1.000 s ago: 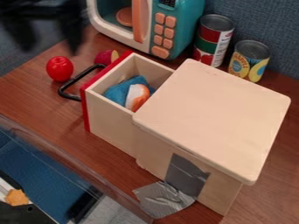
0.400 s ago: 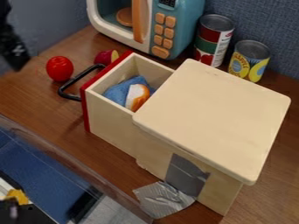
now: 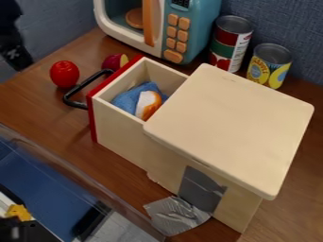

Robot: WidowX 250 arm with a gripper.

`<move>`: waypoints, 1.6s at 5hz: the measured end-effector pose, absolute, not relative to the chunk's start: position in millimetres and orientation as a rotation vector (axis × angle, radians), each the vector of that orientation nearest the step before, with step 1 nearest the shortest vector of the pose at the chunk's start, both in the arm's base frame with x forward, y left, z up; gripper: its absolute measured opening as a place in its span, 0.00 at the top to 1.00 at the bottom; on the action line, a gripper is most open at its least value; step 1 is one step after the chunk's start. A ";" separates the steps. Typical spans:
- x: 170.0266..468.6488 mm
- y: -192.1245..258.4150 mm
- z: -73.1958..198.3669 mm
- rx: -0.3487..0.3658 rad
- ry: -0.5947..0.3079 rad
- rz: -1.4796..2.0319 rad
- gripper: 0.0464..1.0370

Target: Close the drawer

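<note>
Drawer [image 3: 120, 137] is open in the camera view. It sticks out of the left side of the wood box [image 3: 233, 127], and I can see right down into it. A blue cloth [image 3: 127, 100] and an orange and white toy [image 3: 148, 105] are inside. Its red front [image 3: 93, 118] and black handle [image 3: 67, 98] are out past the box, above the brown table [image 3: 38, 106]. The gripper [image 3: 16, 56] is up at the top left, not touching the handle. I cannot tell if the gripper is spread or pressed together. So the closing has not been done: 0 parts of the job look finished, and the whole push is left. Next, I think the gripper must go to the red front and push it at the box until it stops. The blue cloth and the toy look low enough to slide in too, but they could catch on the top. The box might slide as well, though the gray tape [image 3: 178, 215] at its foot may help hold it. A red toy [image 3: 64, 74] sits near the handle, and a purple toy [image 3: 114, 62] is by the red front. The gripper could bump them.
</note>
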State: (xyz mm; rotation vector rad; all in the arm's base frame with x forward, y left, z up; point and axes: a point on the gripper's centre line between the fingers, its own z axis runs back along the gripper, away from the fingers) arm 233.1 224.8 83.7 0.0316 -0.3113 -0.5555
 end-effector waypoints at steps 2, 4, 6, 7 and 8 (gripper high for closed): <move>252.7 207.1 77.0 0.033 -0.286 -1.007 0.04; 253.4 189.0 60.7 0.034 -0.279 -1.228 0.04; 253.3 184.0 44.6 0.097 -0.236 -1.270 0.04; 255.3 184.3 44.6 0.110 -0.240 -1.273 0.04; 258.2 184.0 42.8 0.113 -0.256 -1.272 0.04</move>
